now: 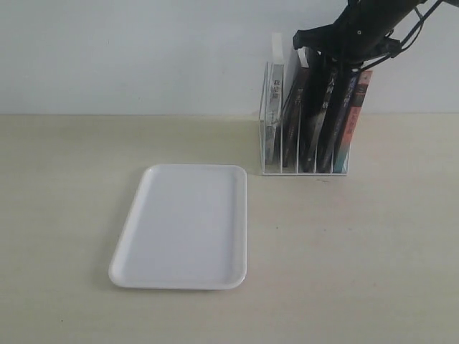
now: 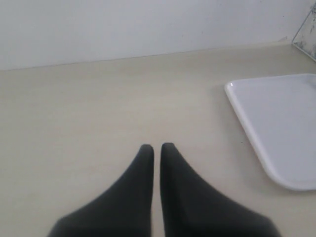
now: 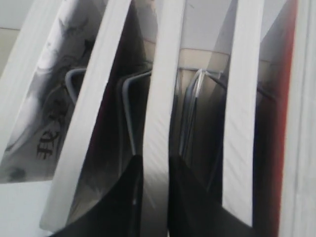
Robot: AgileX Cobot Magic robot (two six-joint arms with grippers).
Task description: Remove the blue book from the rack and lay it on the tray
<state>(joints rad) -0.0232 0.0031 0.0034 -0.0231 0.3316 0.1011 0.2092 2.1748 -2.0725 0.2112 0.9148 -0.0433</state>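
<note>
The white wire rack (image 1: 304, 171) stands at the back right with several upright books. The blue book (image 1: 347, 100) shows a thin dark blue spine beside the red-and-teal one. My right gripper (image 1: 336, 69) hangs over the tops of the books. In the right wrist view its black fingers (image 3: 129, 197) press on both sides of one book's white page edge (image 3: 157, 108), that of the black-spined book just left of the blue one, and a rack wire (image 3: 126, 98) shows below. The white tray (image 1: 183, 222) lies flat with nothing on it. My left gripper (image 2: 157, 146) is shut over bare table beside the tray (image 2: 276, 123).
A white-covered book (image 1: 275, 100) fills the rack's leftmost slot, and black-spined books (image 1: 298, 118) stand between it and the blue one. The red-and-teal book (image 1: 358, 107) is rightmost. A white wall rises just behind the rack.
</note>
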